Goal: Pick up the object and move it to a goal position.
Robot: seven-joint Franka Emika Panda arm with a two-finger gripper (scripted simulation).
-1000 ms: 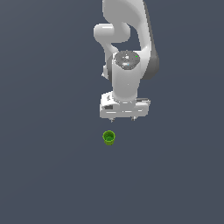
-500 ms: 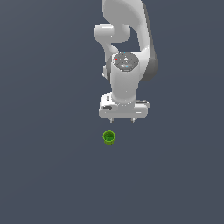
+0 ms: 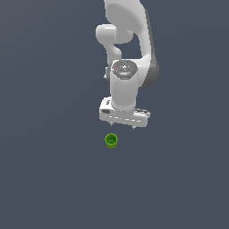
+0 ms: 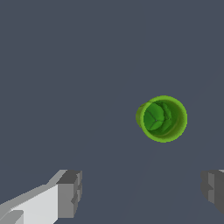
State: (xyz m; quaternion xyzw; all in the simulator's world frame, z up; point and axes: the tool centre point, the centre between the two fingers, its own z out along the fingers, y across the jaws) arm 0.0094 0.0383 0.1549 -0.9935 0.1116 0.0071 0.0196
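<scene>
— Where is the green cup now?

— It stands upright on the gray floor, hollow top up; the gripper hangs above, fingers wide apart and empty — the cup lies ahead of the gap, nearer one finger, not between them.

**Count of what I see**

I count one green cup, upright on the grey floor, and my wrist view shows the same single cup with its one hollow opening facing the camera. I have one white arm on the rig, carrying one gripper. That gripper has two fingers, both visible from the wrist, set wide apart. From the gripper, the one cup sits at about seven o'clock in the exterior view.
</scene>
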